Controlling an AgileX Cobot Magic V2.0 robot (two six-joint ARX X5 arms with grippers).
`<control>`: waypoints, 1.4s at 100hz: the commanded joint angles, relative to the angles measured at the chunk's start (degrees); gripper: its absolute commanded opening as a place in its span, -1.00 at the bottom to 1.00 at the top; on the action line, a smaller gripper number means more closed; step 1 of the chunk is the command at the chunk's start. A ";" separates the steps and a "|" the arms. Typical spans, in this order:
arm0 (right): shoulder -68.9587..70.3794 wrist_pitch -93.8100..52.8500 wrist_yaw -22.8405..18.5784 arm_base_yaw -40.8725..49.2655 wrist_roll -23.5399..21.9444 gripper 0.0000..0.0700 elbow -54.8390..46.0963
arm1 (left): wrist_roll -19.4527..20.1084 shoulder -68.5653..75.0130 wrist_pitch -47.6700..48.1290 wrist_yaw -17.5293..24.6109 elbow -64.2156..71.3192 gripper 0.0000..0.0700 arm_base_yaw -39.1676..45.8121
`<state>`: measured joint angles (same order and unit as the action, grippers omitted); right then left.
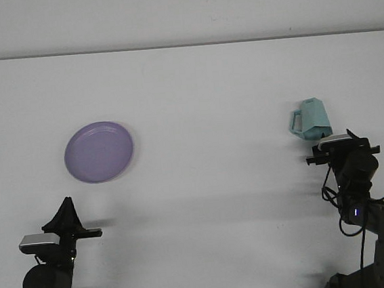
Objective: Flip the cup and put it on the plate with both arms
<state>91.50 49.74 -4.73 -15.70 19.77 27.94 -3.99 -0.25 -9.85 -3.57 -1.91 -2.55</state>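
From the front view I see a pale teal, faceted cup (310,119) on the right of the white counter (200,89). It lies on its side, mouth facing the near edge, handle pointing left. My right hand (342,144) sits just in front of it; I cannot tell how far it is open. A smooth, round lilac plate (99,151) lies well apart on the left. My left hand (66,214) rests near the front edge, its opening also unclear.

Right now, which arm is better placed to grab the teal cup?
Right. The right arm's tool sits just in front of the pale teal faceted cup with the side handle. The left arm's tool is parked at the near edge, below the round purple plate, far across the white table from the cup.
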 commanded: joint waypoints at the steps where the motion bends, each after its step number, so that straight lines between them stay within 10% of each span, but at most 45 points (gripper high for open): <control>1: 3.85 1.40 -1.03 -0.68 1.09 0.24 2.75 | -0.15 0.07 -0.59 -0.17 1.11 -0.96 -0.09; 53: 19.52 0.79 -6.45 -1.36 3.08 0.21 19.19 | -0.15 0.07 -0.52 -0.17 1.11 -0.96 -0.09; 75: 19.89 0.81 -9.31 -1.42 3.23 -0.97 19.74 | -0.15 0.07 -0.55 -0.17 1.11 -0.96 -0.09; 83: 19.89 0.81 -9.44 -1.42 3.02 -0.98 19.74 | -0.15 0.07 -0.55 -0.17 1.11 -0.96 -0.09; 140: -10.38 -33.57 -11.98 3.80 -17.99 -0.99 19.74 | -0.15 0.07 -0.61 -0.17 1.11 -0.96 -0.09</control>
<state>85.78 21.91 -16.38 -13.43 7.03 46.72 -3.99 -0.25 -9.85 -3.57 -1.91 -2.55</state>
